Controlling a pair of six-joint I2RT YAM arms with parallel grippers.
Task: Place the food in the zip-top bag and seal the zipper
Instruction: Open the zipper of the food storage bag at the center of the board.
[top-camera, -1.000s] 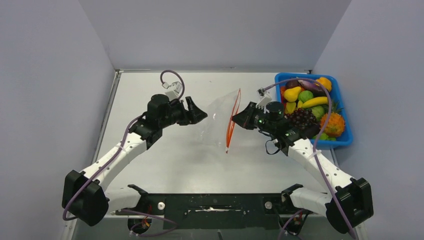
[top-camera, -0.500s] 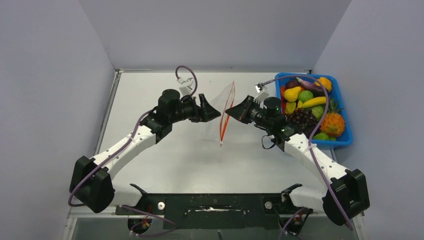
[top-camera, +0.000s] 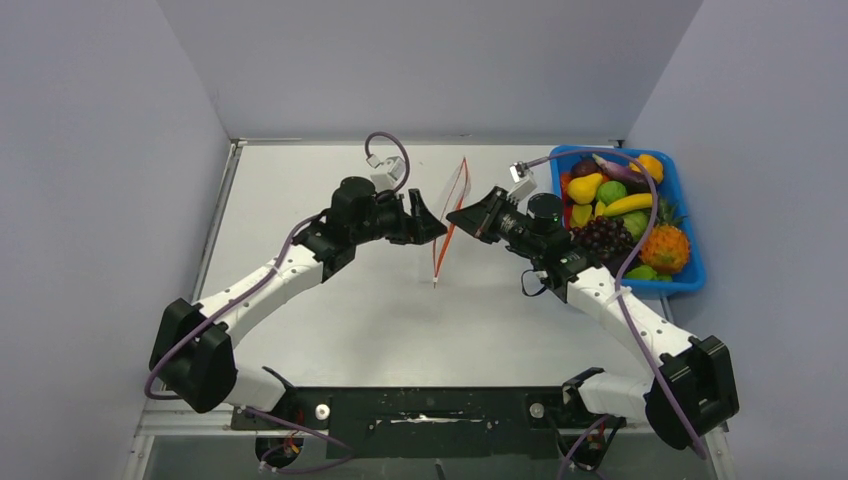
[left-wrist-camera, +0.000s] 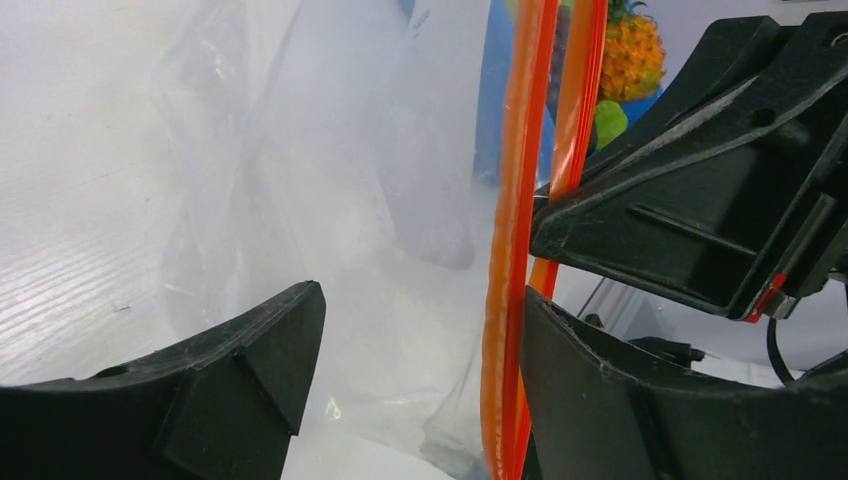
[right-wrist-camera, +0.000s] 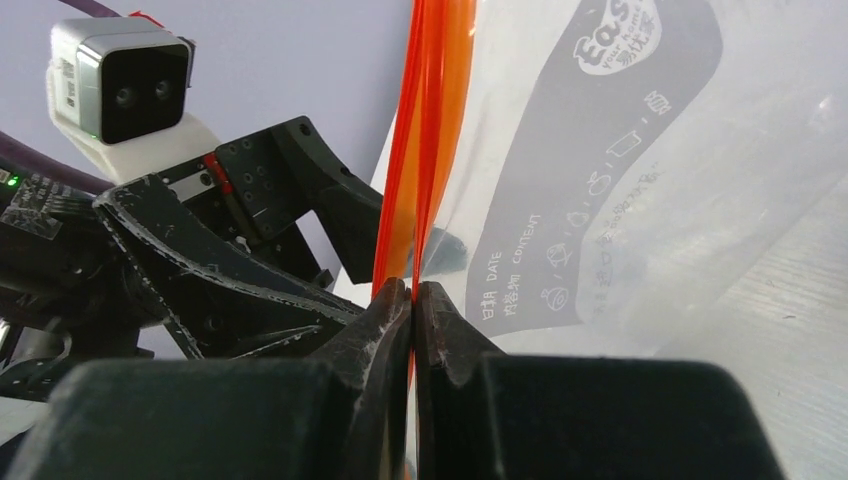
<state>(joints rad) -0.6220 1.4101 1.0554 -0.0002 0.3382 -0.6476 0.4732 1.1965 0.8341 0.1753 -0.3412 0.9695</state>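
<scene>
My table is a pale grey-white slab, faintly grained in the left wrist view, closed in by grey walls at 9, 12 and 3 o'clock; at about 2 o'clock, tight in the far right corner, a blue bin sits flat on it; along 6 o'clock the black mounting rail runs at the near edge; near the centre, a touch toward 12, the zip-top bag hangs from my right gripper, its lowest corner down by the surface; I can't tell whether it touches.
</scene>
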